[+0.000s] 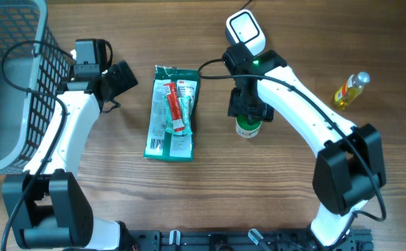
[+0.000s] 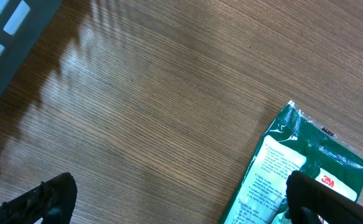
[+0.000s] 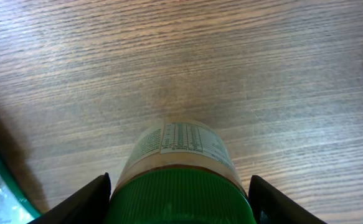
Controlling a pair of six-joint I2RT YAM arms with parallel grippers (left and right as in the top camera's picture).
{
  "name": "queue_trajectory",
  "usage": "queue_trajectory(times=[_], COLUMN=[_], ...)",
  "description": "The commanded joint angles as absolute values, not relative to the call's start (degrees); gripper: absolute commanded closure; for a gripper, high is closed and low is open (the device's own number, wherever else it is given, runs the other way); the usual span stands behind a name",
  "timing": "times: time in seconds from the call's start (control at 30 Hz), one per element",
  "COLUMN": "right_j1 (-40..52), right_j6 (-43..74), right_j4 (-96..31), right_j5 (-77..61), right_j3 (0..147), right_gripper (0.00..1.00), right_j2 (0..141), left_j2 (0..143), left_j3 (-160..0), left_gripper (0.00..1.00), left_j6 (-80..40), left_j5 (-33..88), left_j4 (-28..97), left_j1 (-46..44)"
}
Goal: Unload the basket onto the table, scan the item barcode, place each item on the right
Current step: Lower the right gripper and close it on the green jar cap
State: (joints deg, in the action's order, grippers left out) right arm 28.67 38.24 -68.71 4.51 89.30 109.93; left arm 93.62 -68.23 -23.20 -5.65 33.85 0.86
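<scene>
The step in hand is moving the grasped item to set it down. The right fingers (image 3: pixel 88 199) stand on either side of the green lid of the jar (image 3: pixel 180 146) and look closed on it, one finger against each side. The jar seems to be held above the table (image 3: pixel 243 56), already lifted. The white scanner (image 1: pixel 244 29) sits near the jar, on its far side, and the green packet (image 1: pixel 171 111) lies just to the jar's left. The left fingers (image 2: pixel 44 199) are spread wide and empty, above bare table to the left of the packet and so well away from the jar. The label side facing the right wrist camera shows only small print and no barcode that I can make out. The next move therefore probably calls for setting the jar down on the table and letting go of it.
</scene>
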Motion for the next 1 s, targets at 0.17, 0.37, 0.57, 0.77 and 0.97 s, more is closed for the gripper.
queue_trajectory(times=[0.17,0.37,0.57,0.77,0.97], right_j1=[30.8,30.8,30.8,30.8,30.8], right_j6=[36.8,34.3,33.0,31.7,30.1], right_j4=[-68.9,-60.4,-53.2,-49.5,-44.1], right_j5=[4.7,4.7,5.8,8.2,9.6], right_j3=[86.8,77.1,70.7,67.3,63.1], right_gripper=[0.33,0.33,0.33,0.33,0.30], right_j2=[101.6,97.6,97.6,97.6,97.6], left_j2=[92.9,92.9,92.9,92.9,92.9], left_j3=[-69.0,-69.0,-69.0,-69.0,-69.0], left_gripper=[0.00,0.00,0.00,0.00,0.00], left_j6=[-22.9,-22.9,-22.9,-22.9,-22.9], left_j5=[-5.4,-5.4,-5.4,-5.4,-5.4], left_j4=[33.8,33.8,33.8,33.8,33.8], left_j1=[1.0,1.0,1.0,1.0,1.0])
